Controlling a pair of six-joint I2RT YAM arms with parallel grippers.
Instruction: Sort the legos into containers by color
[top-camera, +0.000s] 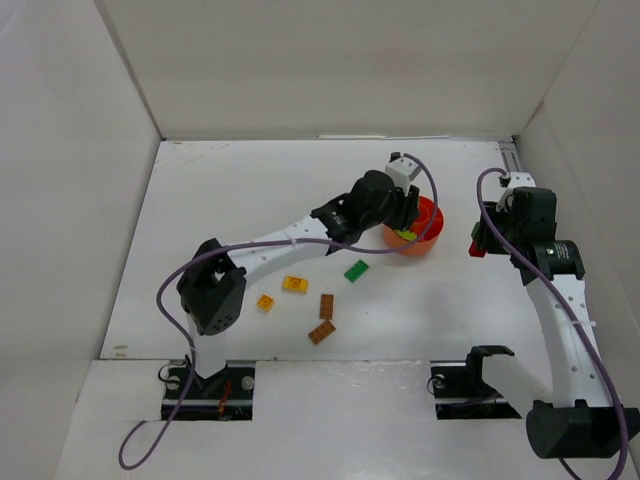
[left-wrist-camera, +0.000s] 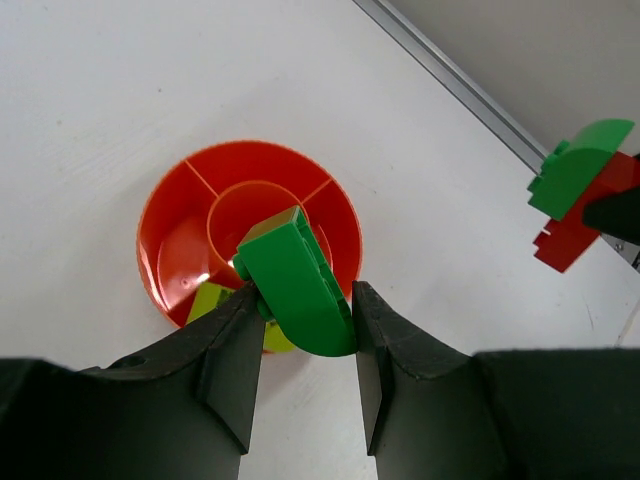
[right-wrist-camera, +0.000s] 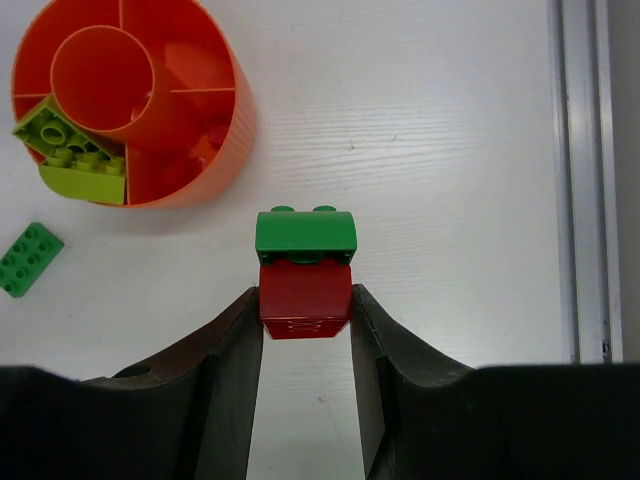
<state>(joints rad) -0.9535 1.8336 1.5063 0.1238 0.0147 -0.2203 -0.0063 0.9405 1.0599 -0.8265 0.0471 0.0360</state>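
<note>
— Green curved brick (left-wrist-camera: 290, 270), where is it sitting?
— The left gripper (left-wrist-camera: 304, 292) is pinching it, jaws pressing both sides, hanging right above the orange-red bowl (left-wrist-camera: 190, 220). Lime bricks (right-wrist-camera: 70, 150) are lying in one outer compartment.
— Right side?
— The right gripper (right-wrist-camera: 305, 294) is clamping a red brick (right-wrist-camera: 305, 305) with a green brick (right-wrist-camera: 305, 235) stuck on top, hovering beside the bowl, apart from it.
— Loose ones?
— A flat green brick (top-camera: 356, 270), yellow brick (top-camera: 294, 284), orange brick (top-camera: 265, 302) and two brown bricks (top-camera: 327, 306) are lying on the table (top-camera: 230, 200).
</note>
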